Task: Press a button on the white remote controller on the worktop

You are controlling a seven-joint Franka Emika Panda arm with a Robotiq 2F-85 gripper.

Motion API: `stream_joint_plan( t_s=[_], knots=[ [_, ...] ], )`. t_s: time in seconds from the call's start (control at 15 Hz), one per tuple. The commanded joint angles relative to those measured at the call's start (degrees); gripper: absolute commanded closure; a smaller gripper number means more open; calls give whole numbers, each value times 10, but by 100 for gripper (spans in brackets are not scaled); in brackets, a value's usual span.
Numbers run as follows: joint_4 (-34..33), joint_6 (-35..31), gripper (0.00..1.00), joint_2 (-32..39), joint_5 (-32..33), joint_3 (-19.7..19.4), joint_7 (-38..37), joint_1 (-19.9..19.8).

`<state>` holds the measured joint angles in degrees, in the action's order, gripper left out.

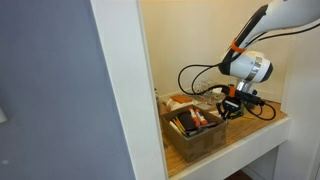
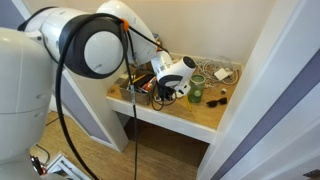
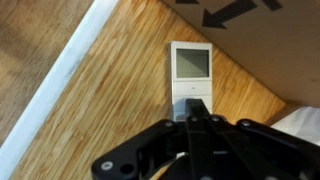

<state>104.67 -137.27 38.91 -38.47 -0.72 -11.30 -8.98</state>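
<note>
1. Wrist view: the white remote controller [image 3: 190,72] lies flat on the worktop [image 3: 100,100], screen end away from me.
2. My claw [image 3: 196,118] is closed and empty, tips over its near end.
3. Judgement: press straight down, lightly, so it does not slide.

Wrist view: near end of the white remote controller [image 3: 190,72] sat under the gripper [image 3: 196,117], so contact w/ any button couldn't be seen. Markings on its face were too blurred to read. Dark shapes [image 3: 215,12] were cut off by the top edge. In both exterior views the remote couldn't be found: hidden or too small. Contents of the brown box [image 1: 200,140] included dark, white and orange things.
</note>
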Motion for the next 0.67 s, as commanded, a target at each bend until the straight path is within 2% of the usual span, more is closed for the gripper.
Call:
stream_joint_plan(
  t_s=[0.0,0.4,0.6],
  knots=[
    [-15,0,100,15,-8,4,-9,-3],
    [-22,6,100,36,-1,-3,-31,-1],
    [-16,13,100,8,-11,4,-20,-8]
  ],
)
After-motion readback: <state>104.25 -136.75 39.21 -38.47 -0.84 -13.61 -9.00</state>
